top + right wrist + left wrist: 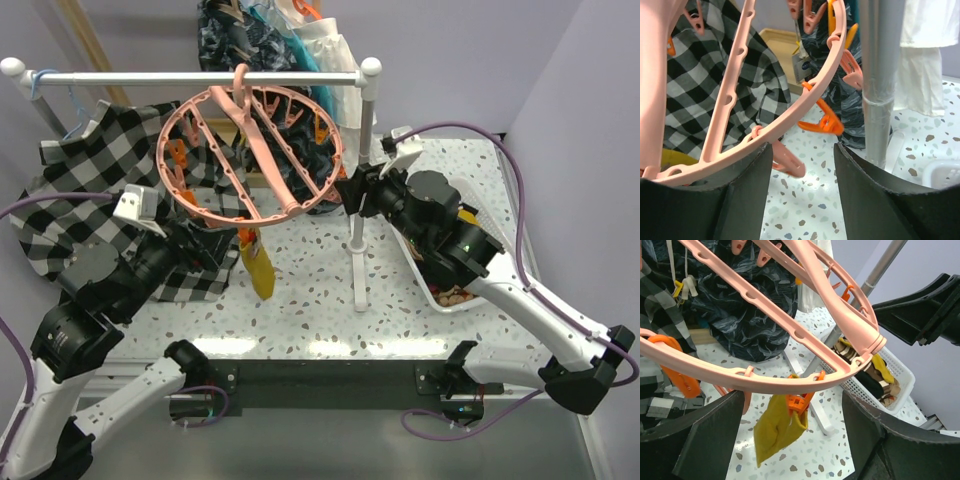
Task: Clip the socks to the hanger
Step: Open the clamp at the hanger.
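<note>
Hanging below the near rim of the hanger [290,207], one yellow sock [777,427] is clipped; other socks [875,377] wait in a basket [905,371] right of it. My left claw [792,410] and right claw [802,160] are spread, gripping nothing. Bumping that rim could swing it and shake the sock loose.

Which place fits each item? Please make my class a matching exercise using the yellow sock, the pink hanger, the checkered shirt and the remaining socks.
Column A
1 yellow sock
2 pink hanger
3 checkered shirt
4 remaining socks

Column B
a in the white basket
b hooked on the white rail
c dangling from an orange clip
d hanging below the rail's left end

Pairs: 1-c, 2-b, 3-d, 4-a
</note>
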`<state>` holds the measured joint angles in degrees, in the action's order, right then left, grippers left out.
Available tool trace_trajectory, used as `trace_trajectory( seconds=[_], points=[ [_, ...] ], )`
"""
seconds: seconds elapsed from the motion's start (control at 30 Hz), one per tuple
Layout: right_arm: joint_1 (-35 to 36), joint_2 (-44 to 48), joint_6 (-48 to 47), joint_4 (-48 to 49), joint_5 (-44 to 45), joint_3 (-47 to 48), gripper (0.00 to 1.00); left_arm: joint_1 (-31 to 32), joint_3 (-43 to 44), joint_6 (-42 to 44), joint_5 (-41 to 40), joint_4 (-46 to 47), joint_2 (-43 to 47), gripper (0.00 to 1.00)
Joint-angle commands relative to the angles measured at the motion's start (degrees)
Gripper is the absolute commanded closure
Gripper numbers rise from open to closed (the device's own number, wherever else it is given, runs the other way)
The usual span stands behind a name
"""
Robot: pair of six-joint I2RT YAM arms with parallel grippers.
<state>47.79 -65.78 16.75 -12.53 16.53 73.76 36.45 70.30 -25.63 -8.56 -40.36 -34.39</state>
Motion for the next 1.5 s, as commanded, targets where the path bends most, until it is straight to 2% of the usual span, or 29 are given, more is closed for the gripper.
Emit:
trace_trajectory(
  seconds=[0.0, 0.1, 0.27, 0.43, 0.57, 0.73, 1.07, 1.27, 1.47],
  points=[
    [-0.15, 2.05, -2.51, 0.93, -4.57, 1.74, 0.40, -0.06, 1.68, 1.20, 0.03, 1.94, 0.73, 0.16],
    [-0.15, 3.46, -4.44, -0.73, -9.49, 2.61, 0.33, -0.15, -0.16, 0.23, 3.71, 5.01, -0.58, 0.16],
    [-0.07, 4.69, -5.15, -2.14, -18.27, 4.37, 0.27, -0.06, -1.57, -1.09, 9.77, 9.50, -3.31, 0.16],
    [-0.07, 3.99, -6.12, -3.90, -22.25, 7.37, 0.22, -0.06, -1.40, -2.58, 15.57, 14.16, -5.60, 0.16],
    [-0.06, 3.82, -6.47, -3.11, -21.29, 7.63, 0.22, -0.06, -1.48, -3.20, 17.17, 15.84, -6.30, 0.16],
    [-0.07, 2.32, -9.10, -3.73, -14.79, 8.33, 0.22, -0.06, -1.84, -3.73, 18.40, 16.80, -6.39, 0.16],
    [-0.15, -0.93, -14.11, -5.31, -8.10, 8.95, 0.22, -0.06, -1.48, -3.73, 17.44, 15.58, -5.34, 0.16],
    [-0.07, -0.93, -16.40, -4.96, -2.31, 7.89, 0.23, -0.06, -0.34, -2.85, 14.98, 12.16, -4.37, 0.16],
    [-0.15, -1.28, -16.40, -4.17, -1.68, 7.89, 0.23, -0.06, 0.19, -0.57, 9.44, 8.29, -2.44, 0.15]
  ],
)
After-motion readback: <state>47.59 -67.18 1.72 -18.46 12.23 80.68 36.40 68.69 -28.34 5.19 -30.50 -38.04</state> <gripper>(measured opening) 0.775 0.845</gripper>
